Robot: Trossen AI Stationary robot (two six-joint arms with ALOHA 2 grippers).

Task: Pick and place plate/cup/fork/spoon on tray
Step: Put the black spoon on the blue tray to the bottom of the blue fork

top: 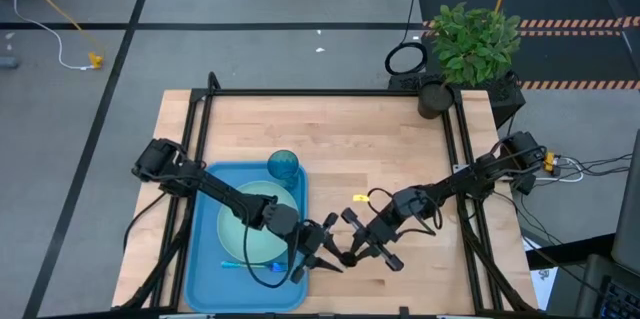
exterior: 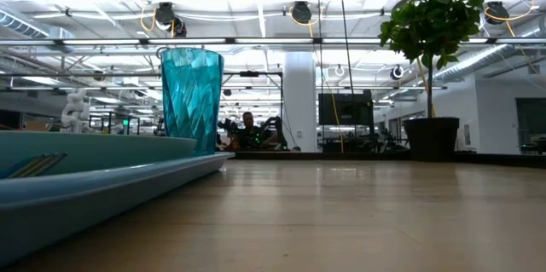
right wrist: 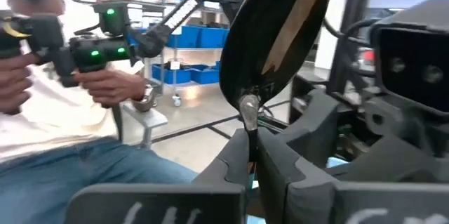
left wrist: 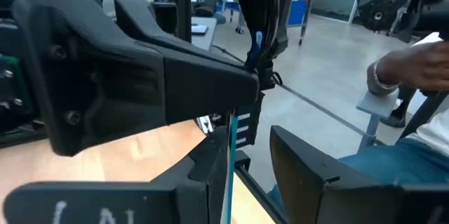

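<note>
The blue tray (top: pixel 200 259) lies at the table's near left. The mint plate (top: pixel 245 227) rests flat in it. The teal cup (top: pixel 284 166) stands upright at the tray's far right corner and also shows in the low view (exterior: pixel 192 97). The fork (top: pixel 232 264) lies on the tray's near part. My right gripper (top: pixel 358 249) is shut on the spoon (right wrist: pixel 273 34) just right of the tray's near right corner. My left gripper (top: pixel 318 252) faces it with fingers apart on either side of the spoon's thin teal handle (left wrist: pixel 230 168); whether a finger touches it I cannot tell. My right gripper pinches the spoon's neck (right wrist: pixel 249 115), just below the dark bowl, between its two fingers. The bowl sticks out beyond the fingertips. The spoon is lifted clear of the table.
A potted plant (top: pixel 470 44) stands at the table's far right corner. A small yellow thing (top: pixel 357 199) lies on the wood beyond the grippers. A seated person (right wrist: pixel 70 76) holding a controller shows beyond the table's edge. Bare wood lies to the far and right.
</note>
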